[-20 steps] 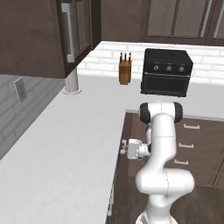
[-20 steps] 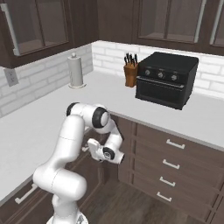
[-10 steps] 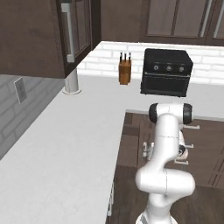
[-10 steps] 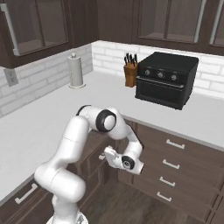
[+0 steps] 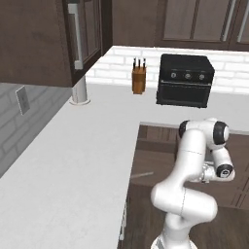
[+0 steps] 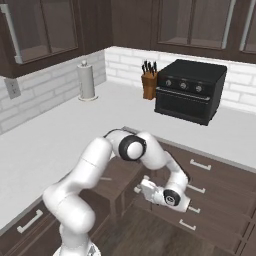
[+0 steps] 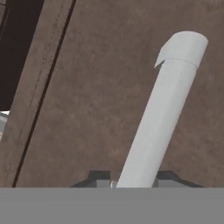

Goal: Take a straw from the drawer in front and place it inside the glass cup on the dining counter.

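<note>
Reaching low beside the dark drawer fronts, the tool straddles a silver bar handle on a brown drawer; whether it actually clamps the bar, I cannot tell. What may be the straw lies in an opened drawer by the white surface.

- You have the bench running along the left and across the back wall.
- On its back stretch, the knife block stands just left of the oven.
- The paper towel roll stands further left.
- The open drawer lies below the bench edge, left of the arm; the straw lies in it.
- The drawer fronts sit below the oven.
</note>
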### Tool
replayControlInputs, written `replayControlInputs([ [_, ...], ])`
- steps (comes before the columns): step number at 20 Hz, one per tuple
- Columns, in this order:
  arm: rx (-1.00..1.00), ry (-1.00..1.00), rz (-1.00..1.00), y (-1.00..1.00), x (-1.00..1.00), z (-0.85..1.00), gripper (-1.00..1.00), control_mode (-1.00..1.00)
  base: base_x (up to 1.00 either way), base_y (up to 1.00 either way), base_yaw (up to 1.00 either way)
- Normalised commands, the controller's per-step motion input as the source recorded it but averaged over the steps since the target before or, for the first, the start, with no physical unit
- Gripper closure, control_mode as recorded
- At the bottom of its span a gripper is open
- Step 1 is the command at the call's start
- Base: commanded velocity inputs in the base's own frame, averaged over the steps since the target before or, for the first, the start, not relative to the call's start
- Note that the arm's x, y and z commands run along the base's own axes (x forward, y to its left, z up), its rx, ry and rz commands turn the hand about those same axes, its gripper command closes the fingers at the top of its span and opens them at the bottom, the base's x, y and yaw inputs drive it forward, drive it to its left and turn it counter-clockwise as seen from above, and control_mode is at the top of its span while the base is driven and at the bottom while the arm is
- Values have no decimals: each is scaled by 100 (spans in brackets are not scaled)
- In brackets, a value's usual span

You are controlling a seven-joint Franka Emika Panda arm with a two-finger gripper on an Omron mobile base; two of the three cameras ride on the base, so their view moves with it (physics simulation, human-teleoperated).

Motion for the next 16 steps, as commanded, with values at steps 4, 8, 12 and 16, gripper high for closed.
replayControlInputs([
  [4, 0, 0, 0, -97, -46, 0, 100, -100, 0, 0, 0],
  [8, 0, 0, 0, -57, -23, 0, -100, -100, 0, 0, 0],
  [12, -11, 0, -6, -11, -3, -1, -100, -100, 0, 0, 0],
  [16, -33, 0, -17, 0, -1, 7, -100, -100, 0, 0, 0],
])
